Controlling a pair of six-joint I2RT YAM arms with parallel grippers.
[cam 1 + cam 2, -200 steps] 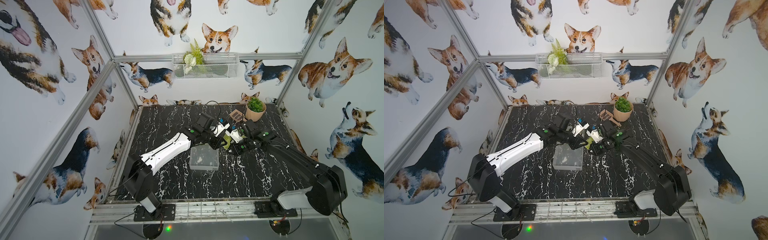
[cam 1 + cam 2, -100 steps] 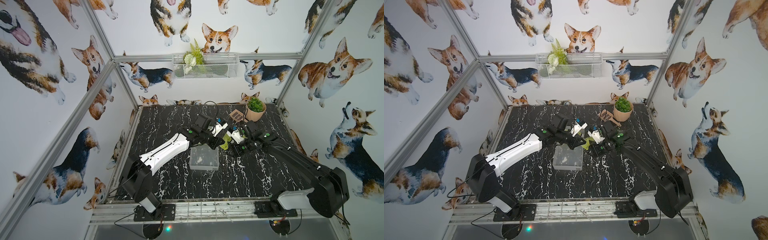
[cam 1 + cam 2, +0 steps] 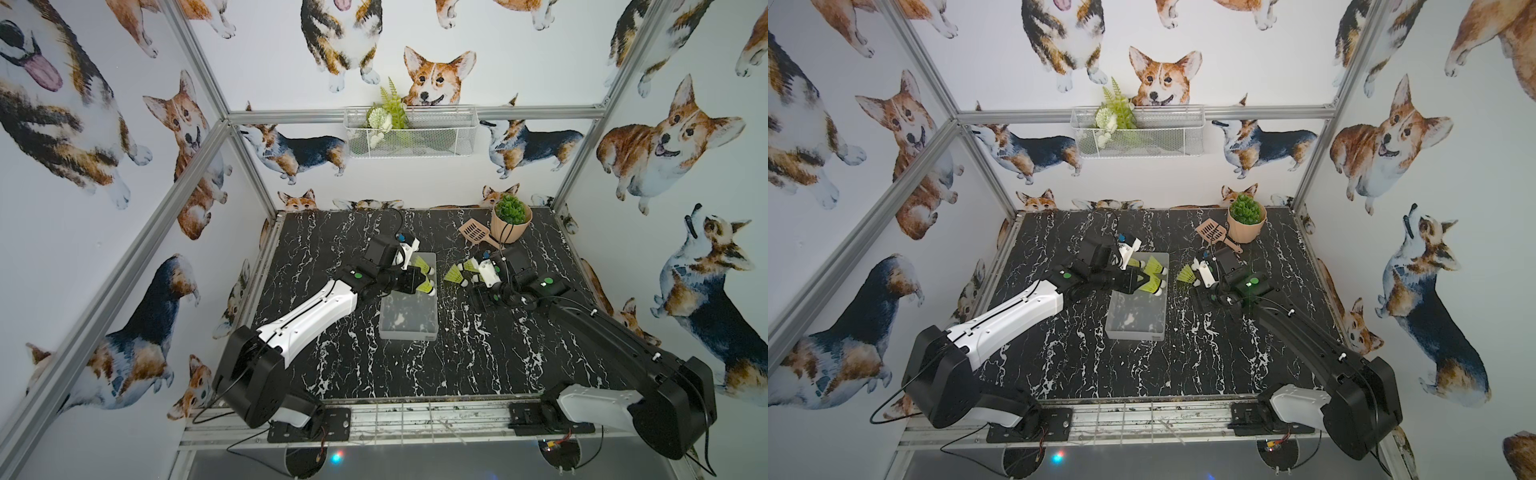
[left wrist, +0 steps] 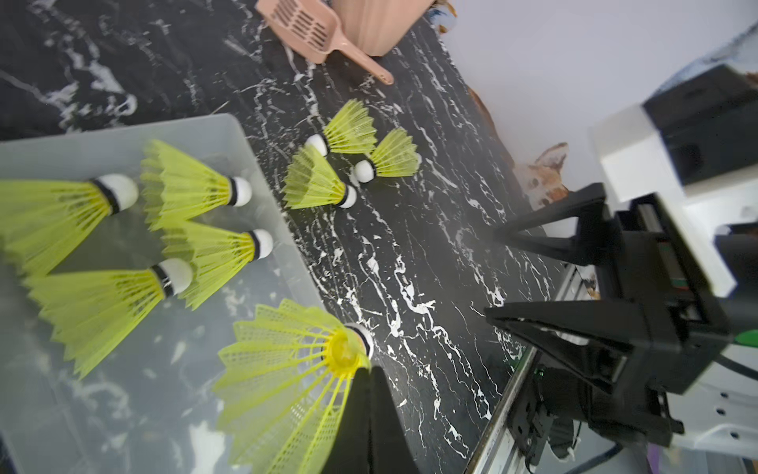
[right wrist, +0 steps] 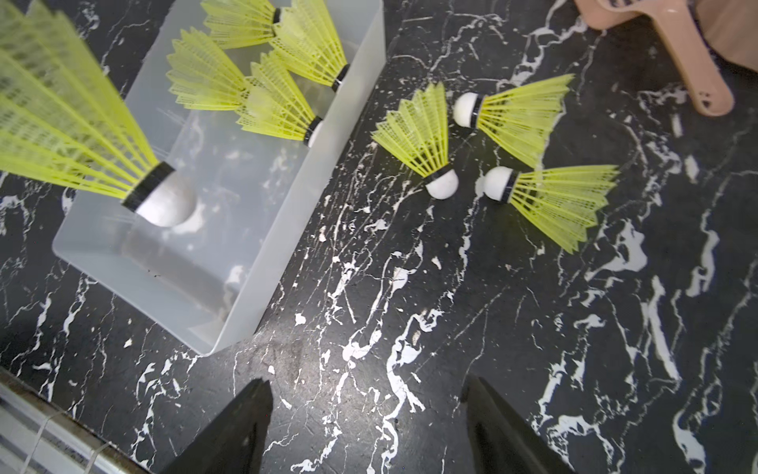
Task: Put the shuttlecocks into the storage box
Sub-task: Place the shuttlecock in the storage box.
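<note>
Left gripper (image 4: 366,371) is clamped tight on one shuttlecock (image 4: 283,369). It pinches the skirt edge, with the white tip angled down over the box (image 5: 246,230). Four more shuttlecocks (image 4: 184,193) lie on their sides inside the box, bunched at its far end. Right gripper (image 5: 365,385) has its jaws spread wide and holds nothing, over the table (image 5: 410,307) just off the box's right side. Three loose shuttlecocks (image 5: 422,131) sit clustered on the table beside the box's far right corner, clear of its wall. Pink scoop (image 5: 697,61) and plant pot (image 3: 510,224) are further out past them.
</note>
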